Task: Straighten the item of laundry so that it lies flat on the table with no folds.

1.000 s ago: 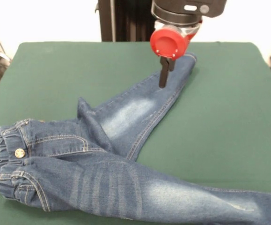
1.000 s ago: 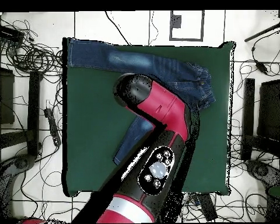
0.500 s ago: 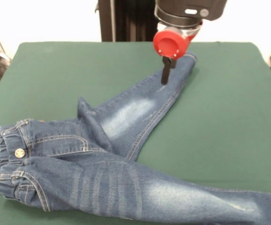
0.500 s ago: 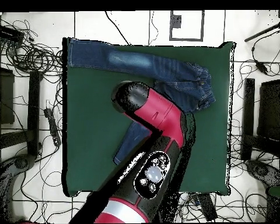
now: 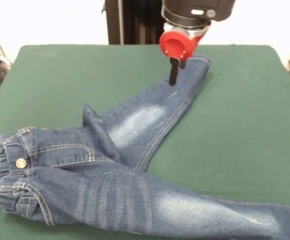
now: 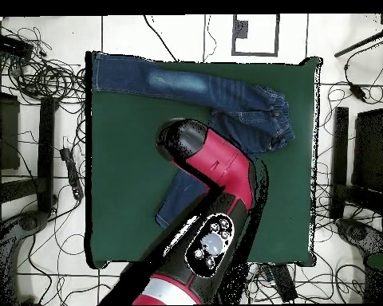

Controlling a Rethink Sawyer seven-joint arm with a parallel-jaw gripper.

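The item of laundry (image 5: 99, 175) is a small pair of blue jeans on the green table (image 5: 59, 75). Its waistband lies at the front left. One leg runs along the front edge to the right, and the other slants up to the far right, with a raised fold at the crotch. My gripper (image 5: 173, 75) hangs just above the far leg near its hem, fingers open with nothing between them. In the overhead view the jeans (image 6: 187, 84) lie along the top edge of the table (image 6: 123, 159). My arm (image 6: 215, 159) hides the gripper and part of the slanted leg.
Cables and stands (image 6: 43, 80) surround the table on the floor in the overhead view. Bare green cloth (image 5: 245, 125) stretches right of the slanted leg.
The gripper has sunk a little towards the far leg and drifted slightly left. The jeans have not moved.
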